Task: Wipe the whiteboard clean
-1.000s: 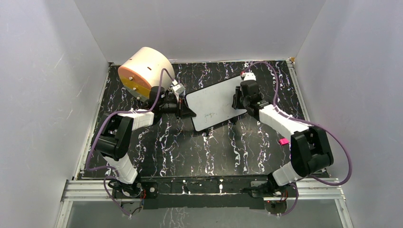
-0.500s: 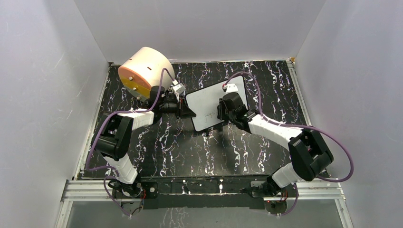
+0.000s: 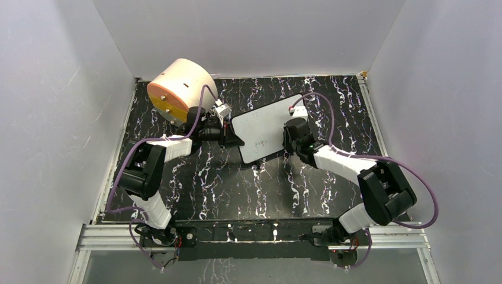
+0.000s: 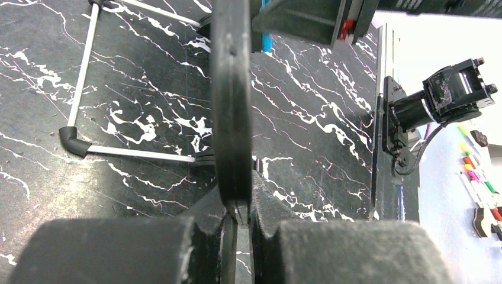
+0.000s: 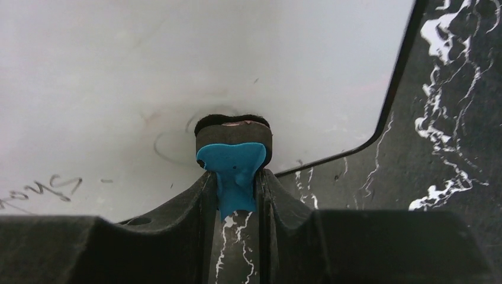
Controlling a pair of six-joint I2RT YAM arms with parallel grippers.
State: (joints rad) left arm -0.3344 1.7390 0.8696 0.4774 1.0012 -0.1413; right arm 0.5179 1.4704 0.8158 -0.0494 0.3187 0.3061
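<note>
Whiteboard [image 3: 263,127] is mid-table toward the back, raised at a tilt. Its left short edge is pinched in my left tool [image 4: 238,214], which is clenched on the thin black rim. The wrist view shows the board edge-on between the pads. I can't tell whether its lower edge rests on the table [image 3: 237,183].

Handwriting [image 3: 259,142] is on the lower middle of the face, unsmudged as far as I can see.

My right tool [image 5: 235,195] is clenched on a small eraser [image 5: 232,155] with a blue grip and a dark felt pad. The felt is pressed flat to the board face near the right end, well apart from the handwriting.

Change: over the last second the right tool went from the board's right edge in toward the middle, close beside the handwriting, then back out to the right. The left tool and the board haven't moved.

My read: one pass is done but it ran just beside the marks, not over them. The task is barely started. The next stroke needs to go lower and further left, with the left tool holding firm against the push.

A cream cylinder [image 3: 177,89] with an orange face sits behind the left arm, not involved.
</note>
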